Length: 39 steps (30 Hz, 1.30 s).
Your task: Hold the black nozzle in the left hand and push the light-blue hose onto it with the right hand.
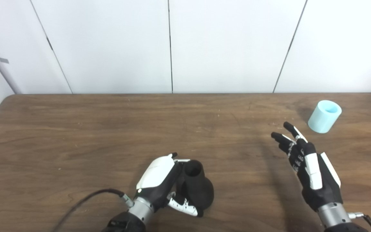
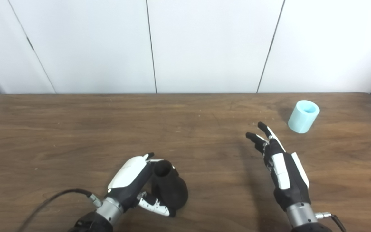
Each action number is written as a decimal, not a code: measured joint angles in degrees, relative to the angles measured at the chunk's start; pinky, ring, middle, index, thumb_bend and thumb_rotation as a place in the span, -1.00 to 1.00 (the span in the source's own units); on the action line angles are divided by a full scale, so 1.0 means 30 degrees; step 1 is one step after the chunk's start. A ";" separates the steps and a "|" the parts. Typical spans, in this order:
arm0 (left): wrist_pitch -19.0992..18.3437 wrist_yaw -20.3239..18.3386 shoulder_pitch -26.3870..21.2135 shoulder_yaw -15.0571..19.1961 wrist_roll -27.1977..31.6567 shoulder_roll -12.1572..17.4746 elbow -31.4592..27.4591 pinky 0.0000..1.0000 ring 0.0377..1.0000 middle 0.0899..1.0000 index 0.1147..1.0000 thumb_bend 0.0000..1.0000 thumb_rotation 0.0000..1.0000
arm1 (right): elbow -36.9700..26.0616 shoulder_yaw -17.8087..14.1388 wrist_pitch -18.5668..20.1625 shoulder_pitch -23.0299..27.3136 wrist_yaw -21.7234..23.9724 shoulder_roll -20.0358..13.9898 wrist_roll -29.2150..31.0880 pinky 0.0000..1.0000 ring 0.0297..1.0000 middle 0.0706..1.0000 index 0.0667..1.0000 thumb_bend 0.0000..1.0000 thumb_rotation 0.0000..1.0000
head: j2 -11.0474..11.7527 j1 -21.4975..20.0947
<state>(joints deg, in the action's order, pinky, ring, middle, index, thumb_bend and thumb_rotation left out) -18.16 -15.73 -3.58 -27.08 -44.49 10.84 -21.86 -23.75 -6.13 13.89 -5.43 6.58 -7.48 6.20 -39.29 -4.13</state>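
A black nozzle (image 1: 195,188) with a wide rounded base and a narrow open neck stands on the wooden table (image 1: 108,129) near its front edge. My left hand (image 1: 159,183) is wrapped around it, fingers behind the neck and thumb across the base. The light-blue hose (image 1: 324,116), a short hollow cylinder, stands upright at the far right of the table. My right hand (image 1: 308,167) hovers open, fingers spread and pointing forward and left, past the hose, a short way in front and left of it, not touching it.
White wall panels (image 1: 224,45) rise right behind the table's far edge. A black cable (image 1: 82,201) trails from my left wrist across the front left of the table.
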 measured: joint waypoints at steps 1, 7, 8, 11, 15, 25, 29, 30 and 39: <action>0.0046 -0.0019 0.0098 -0.0067 -0.0104 -0.0056 -0.0001 1.00 0.62 -0.06 -0.22 0.04 -1.00 | 0.0000 -0.0008 0.0035 -0.0029 -0.0001 0.0000 0.0005 0.88 0.82 0.65 0.90 0.03 1.00 | 0.0000 0.0000; 0.0352 -0.0053 0.0464 -0.0316 -0.0266 -0.0354 0.0037 1.00 0.66 -0.09 -0.19 0.05 -1.00 | -0.0020 -0.0013 0.0083 -0.0060 -0.0008 0.0003 0.0002 0.89 0.83 0.65 0.91 0.03 1.00 | -0.0059 -0.0175; 0.0406 -0.0071 0.0474 -0.0332 -0.0264 -0.0355 0.0048 1.00 0.67 -0.10 -0.19 0.05 -1.00 | -0.0021 -0.0015 0.0082 -0.0062 -0.0008 0.0002 0.0001 0.89 0.83 0.65 0.91 0.04 1.00 | -0.0059 -0.0205; 0.0598 -0.0142 0.0474 -0.0334 -0.0240 -0.0358 0.0146 1.00 0.67 -0.11 -0.17 0.05 -1.00 | -0.0075 -0.0013 0.0082 -0.0097 -0.0009 0.0002 0.0004 0.89 0.83 0.65 0.91 0.05 1.00 | -0.0088 -0.0234; 0.0823 -0.0193 0.0484 -0.0350 -0.0227 -0.0391 0.0285 1.00 0.67 -0.11 -0.17 0.05 -1.00 | -0.0153 -0.0046 0.0081 -0.0232 -0.0008 0.0002 0.0089 0.88 0.82 0.64 0.92 0.06 1.00 | -0.0146 -0.0205; 0.0930 -0.0235 0.0528 -0.0297 -0.0228 -0.0480 0.0404 1.00 0.62 -0.11 -0.17 0.05 -1.00 | -0.0549 -0.0067 0.0284 -0.0253 -0.0009 0.0001 0.0145 0.90 0.81 0.64 0.92 0.05 1.00 | -0.0381 -0.0380; 0.1005 -0.0170 0.0522 -0.0274 -0.0228 -0.0479 0.0569 1.00 0.61 -0.10 -0.18 0.05 -1.00 | -0.0553 -0.0077 0.0459 -0.0251 -0.0009 0.0000 0.0162 0.90 0.82 0.64 0.91 0.05 1.00 | -0.0469 -0.0439; 0.1021 -0.0158 0.0517 -0.0274 -0.0228 -0.0478 0.0599 1.00 0.61 -0.10 -0.18 0.05 -1.00 | -0.0557 -0.0081 0.0466 -0.0250 -0.0009 0.0000 0.0180 0.90 0.82 0.64 0.91 0.05 1.00 | -0.0469 -0.0439; 0.1067 -0.0134 0.0273 -0.0275 -0.0293 -0.0451 0.0811 1.00 0.52 -0.08 -0.19 0.04 -1.00 | -0.1466 -0.0451 0.1599 0.0358 -0.0019 -0.0227 0.0422 0.80 0.81 0.62 0.84 0.06 1.00 | -0.0674 -0.0879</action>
<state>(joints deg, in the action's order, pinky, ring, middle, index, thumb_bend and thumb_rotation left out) -14.96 -16.13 -2.76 -27.91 -45.37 9.49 -19.42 -28.15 -7.48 18.69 -4.36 6.52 -8.16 7.47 -41.31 -6.77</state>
